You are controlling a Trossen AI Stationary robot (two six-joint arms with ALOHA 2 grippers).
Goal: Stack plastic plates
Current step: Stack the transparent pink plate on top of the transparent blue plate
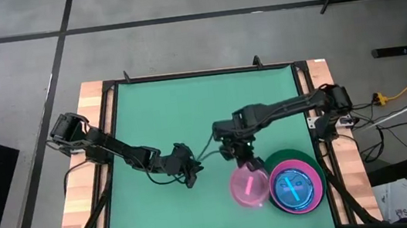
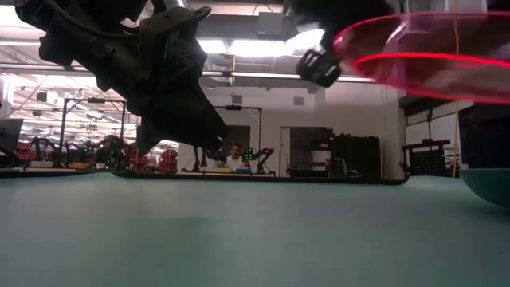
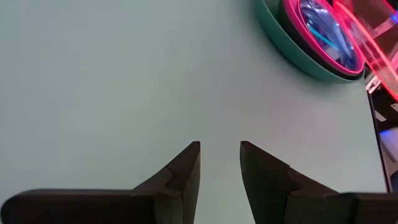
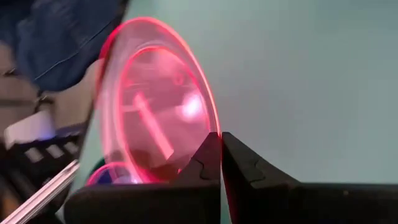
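Two dark fingers (image 4: 214,163) of the right gripper (image 1: 246,165) fill the foreground of the right wrist view, pressed together on the rim of a see-through pink plate (image 4: 158,106), which stands tilted above the green table top (image 4: 298,68).

From the high view, that pink plate (image 1: 249,185) hangs just beside the stack (image 1: 298,185) at the table's near right corner. The stack is a large dark green plate (image 1: 305,157) at the bottom, a hot pink plate (image 1: 275,177) on it and a see-through blue plate (image 1: 294,186) on top. The left gripper (image 1: 190,179) sits over the bare middle of the table (image 1: 186,100), well apart from the plates.

From the low view, the pink plate (image 2: 430,52) is held up off the table, nearly level, with the green plate's edge (image 2: 486,185) below it at the right. A person (image 2: 233,157) sits far back in the room.

From the left wrist view, the left gripper's fingers (image 3: 186,168) stand spread with nothing between them, and the stack (image 3: 314,37) lies farther off.
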